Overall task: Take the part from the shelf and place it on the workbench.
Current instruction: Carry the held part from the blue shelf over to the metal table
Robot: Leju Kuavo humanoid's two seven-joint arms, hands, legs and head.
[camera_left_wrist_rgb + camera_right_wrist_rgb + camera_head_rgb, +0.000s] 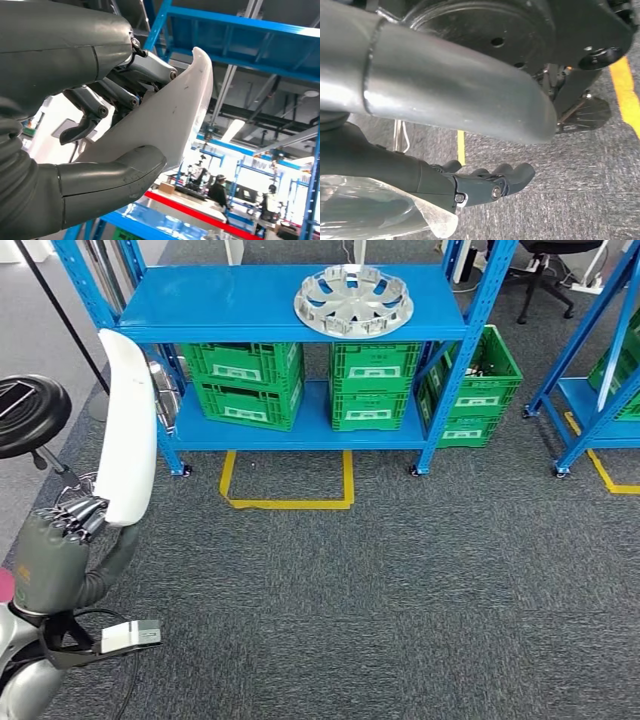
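A long white curved part point(127, 430) stands upright at the left of the head view, and my left hand point(53, 550) grips its lower end. The left wrist view shows the same white part point(166, 115) clamped between the thick thumb and the darker fingers point(94, 107) of my left hand point(86, 75). It is held in the air, away from the blue shelf point(226, 302). In the right wrist view my right hand point(486, 182) hangs over the grey carpet with its fingers stretched out and nothing in them.
A silver wheel cover point(353, 300) lies on the shelf's upper board, with green crates point(245, 380) below it. Yellow tape point(290, 502) marks the carpet in front. A black stool point(26, 410) stands at the left and a second blue rack point(596, 390) at the right.
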